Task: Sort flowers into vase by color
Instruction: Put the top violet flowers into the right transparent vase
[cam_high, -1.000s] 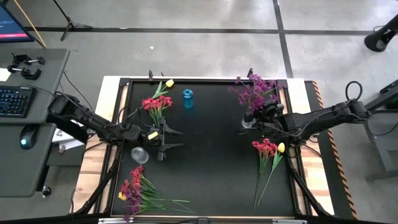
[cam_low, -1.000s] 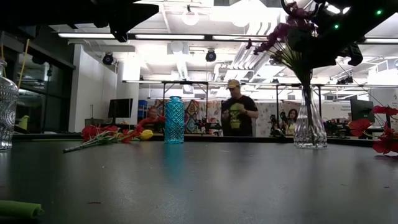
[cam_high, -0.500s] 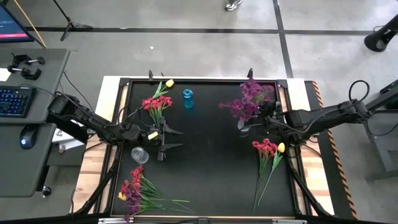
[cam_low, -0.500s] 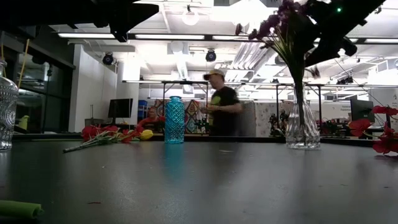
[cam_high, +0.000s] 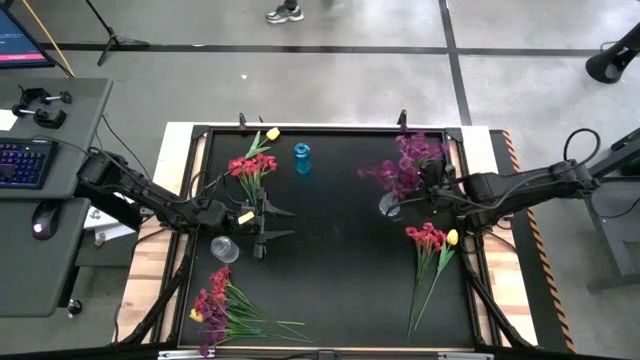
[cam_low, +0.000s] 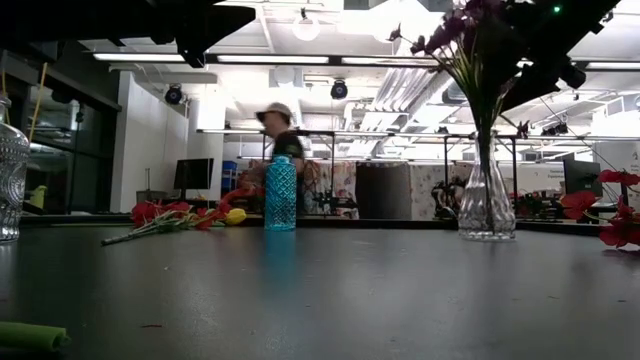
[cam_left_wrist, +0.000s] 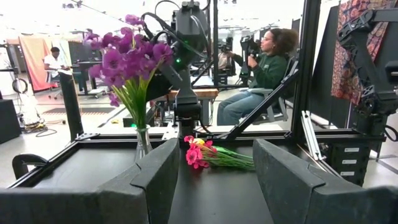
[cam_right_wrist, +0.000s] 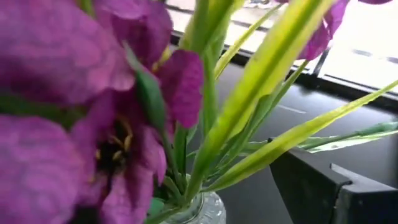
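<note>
My right pincer (cam_high: 437, 187), fingers apart, sits right of centre; purple flowers (cam_high: 402, 165) stand upright in the vase (cam_high: 390, 204) just left.

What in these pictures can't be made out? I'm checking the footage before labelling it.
- Right gripper: in the high view the purple flowers cover its fingertips; the right wrist view shows one finger only.
- Clear vase: cut off at its neck in the right wrist view.
- Left gripper: out of frame in the low view.

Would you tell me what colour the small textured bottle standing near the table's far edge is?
The small textured bottle is teal blue, clearest in the low view.
</note>
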